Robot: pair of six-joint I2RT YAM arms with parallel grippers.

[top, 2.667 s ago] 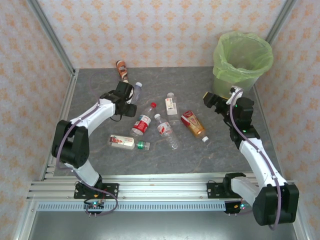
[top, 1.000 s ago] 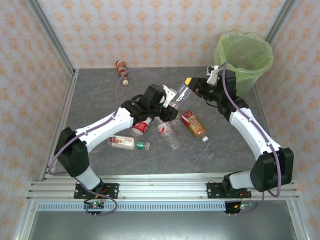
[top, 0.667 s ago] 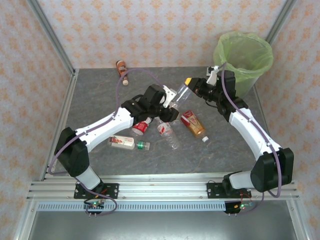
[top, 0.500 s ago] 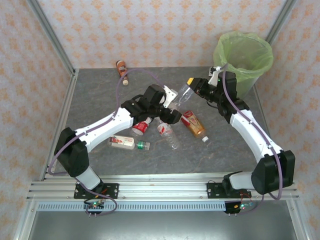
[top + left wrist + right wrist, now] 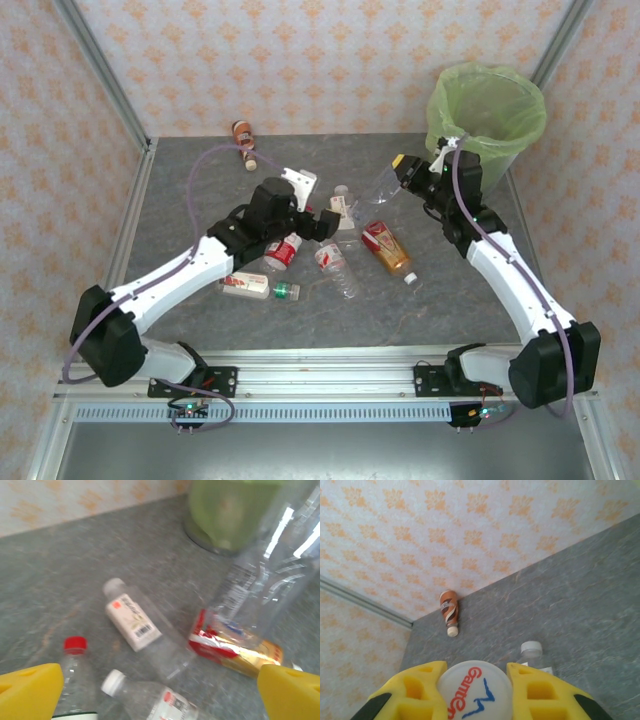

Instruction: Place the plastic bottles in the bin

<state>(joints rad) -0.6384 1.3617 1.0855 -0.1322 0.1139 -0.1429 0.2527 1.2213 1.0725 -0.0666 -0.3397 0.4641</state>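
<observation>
One bottle (image 5: 381, 186) sat clamped in the right jaws, left jaws wide and empty; next, swing over the bin (image 5: 497, 142).

Grey table (image 5: 400, 320): plastic bottles (image 5: 328, 258) scattered centre; bin (image 5: 486, 120) far-right corner.

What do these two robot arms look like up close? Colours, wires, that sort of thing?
Both the left arm and right arm are slim white tubes linked by chunky black joints, with a thin purplish cable looping alongside each. The left claw and right claw each end in two blocky yellow fingers.
</observation>
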